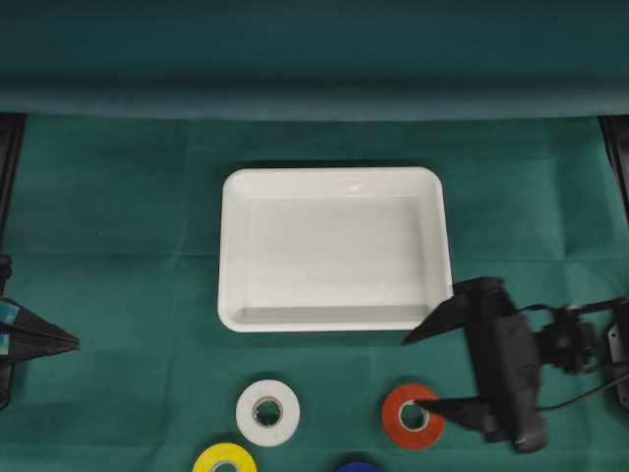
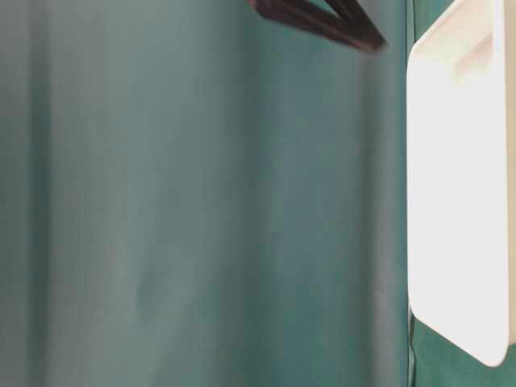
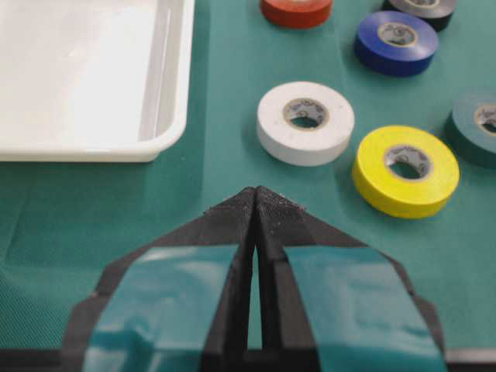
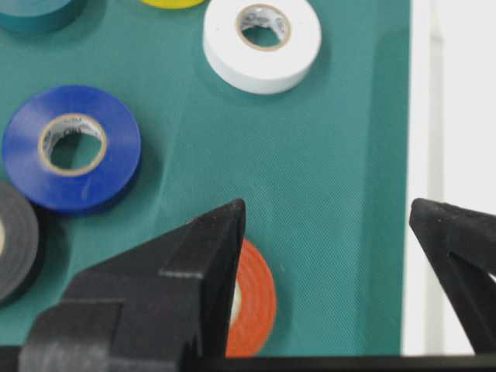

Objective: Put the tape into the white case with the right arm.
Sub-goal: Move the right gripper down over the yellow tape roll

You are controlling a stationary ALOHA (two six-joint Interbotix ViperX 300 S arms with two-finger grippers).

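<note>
Overhead, several rolls are being cut off by the lower edge: the yellow roll (image 1: 225,458) is showing only its top half, and the blue roll (image 1: 359,466) only a sliver. The black roll (image 4: 14,240) and a teal roll (image 4: 35,12) are appearing only in the wrist views, each partly out of frame. The table-level view is blurring badly — only a dark finger tip near the top and the white case (image 2: 459,201) at the right edge are making sense there.

Print is running around the cardboard cores of the white roll (image 3: 305,122) and the yellow one, but it is too small to read.

The red tape roll (image 1: 413,415) is lying flat on the green cloth (image 1: 128,216), just below the white case's (image 1: 334,248) lower right corner and apart from it. The right gripper (image 1: 421,372) is hanging over it with jaws spread wide and gripping nothing — one finger is crossing the roll's hole, the other is pointing at the case's corner. In the right wrist view that finger is hiding most of the red roll.

The left gripper (image 3: 256,194), marked with light-blue tape strips, is sitting at the left edge, its tips pressed together on nothing.
</note>
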